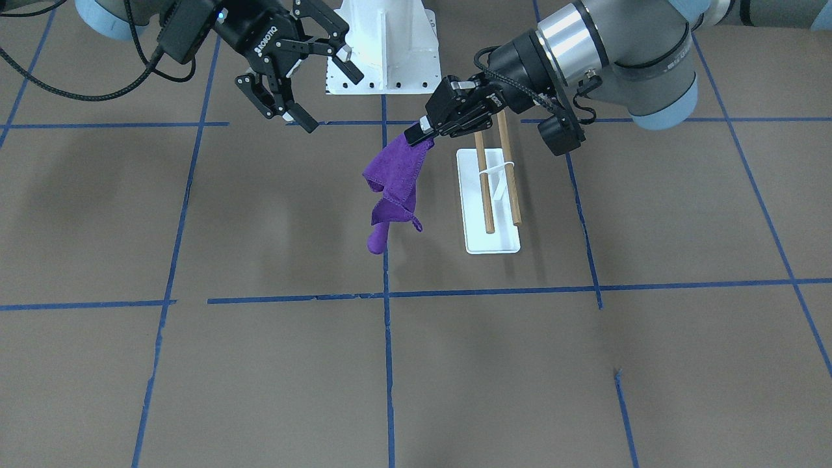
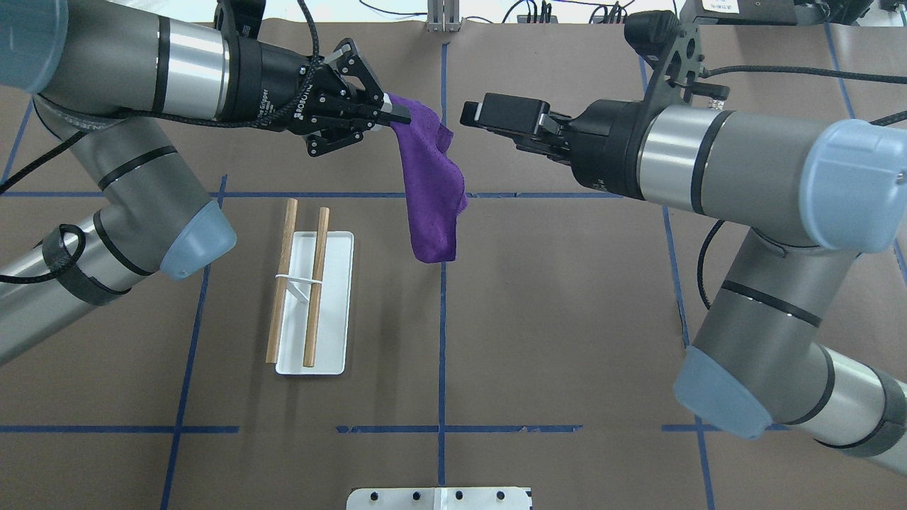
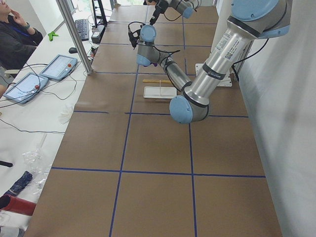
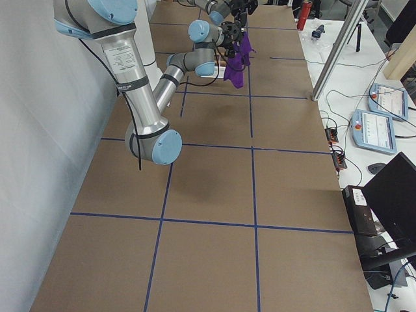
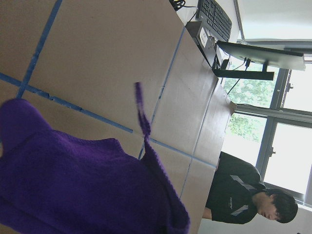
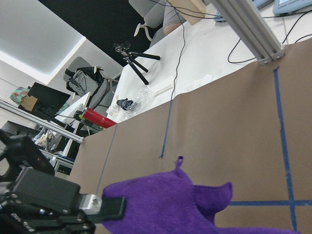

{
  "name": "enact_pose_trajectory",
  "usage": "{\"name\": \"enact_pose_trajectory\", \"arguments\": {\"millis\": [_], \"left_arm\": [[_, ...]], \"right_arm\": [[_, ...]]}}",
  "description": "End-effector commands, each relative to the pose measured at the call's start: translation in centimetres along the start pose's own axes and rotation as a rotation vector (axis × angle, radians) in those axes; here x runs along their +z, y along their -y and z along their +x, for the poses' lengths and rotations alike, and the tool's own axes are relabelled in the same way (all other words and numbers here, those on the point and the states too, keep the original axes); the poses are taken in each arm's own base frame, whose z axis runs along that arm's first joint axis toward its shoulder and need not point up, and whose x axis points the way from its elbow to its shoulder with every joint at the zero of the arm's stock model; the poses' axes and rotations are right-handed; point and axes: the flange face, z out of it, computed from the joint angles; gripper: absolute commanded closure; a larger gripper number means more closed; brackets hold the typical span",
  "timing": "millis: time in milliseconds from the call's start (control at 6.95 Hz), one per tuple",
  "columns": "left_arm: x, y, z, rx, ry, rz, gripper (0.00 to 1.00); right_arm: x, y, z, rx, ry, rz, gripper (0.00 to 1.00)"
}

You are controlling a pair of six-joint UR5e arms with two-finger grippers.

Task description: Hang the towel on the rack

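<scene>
A purple towel (image 1: 393, 182) hangs in the air from my left gripper (image 1: 416, 135), which is shut on its top corner. In the overhead view the towel (image 2: 432, 191) droops from the left gripper (image 2: 394, 114), to the right of and beyond the rack. The rack (image 2: 334, 283) stands on the table with a white base and two brown dowel rods (image 2: 316, 283), both bare. In the front-facing view the rack (image 1: 492, 242) stands just right of the towel. My right gripper (image 1: 333, 101) is open and empty, facing the towel from the other side (image 2: 471, 117). The right wrist view shows the towel (image 6: 195, 204).
The white bolted robot pedestal (image 1: 383, 52) stands at the robot's edge of the table (image 2: 439, 498). Blue tape lines cross the brown table. A side desk with tablets (image 3: 59, 66) and a seated person lie past the table's far edge.
</scene>
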Motion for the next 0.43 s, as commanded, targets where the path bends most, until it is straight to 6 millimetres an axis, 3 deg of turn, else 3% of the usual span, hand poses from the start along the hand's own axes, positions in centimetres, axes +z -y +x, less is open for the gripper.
{"name": "enact_pose_trajectory", "arguments": {"millis": [0,288], "left_arm": [[-1.0,-1.4,-1.8,-0.003,-0.052,0.086,1.00],[1.6,-5.9,-2.6,0.076,-0.083,0.201,1.00]], "right_arm": [[-3.9,5.8,5.3,-0.003,-0.122,0.030,0.00],[-7.2,8.0,13.3,-0.110,-0.314,0.023,0.00]]}}
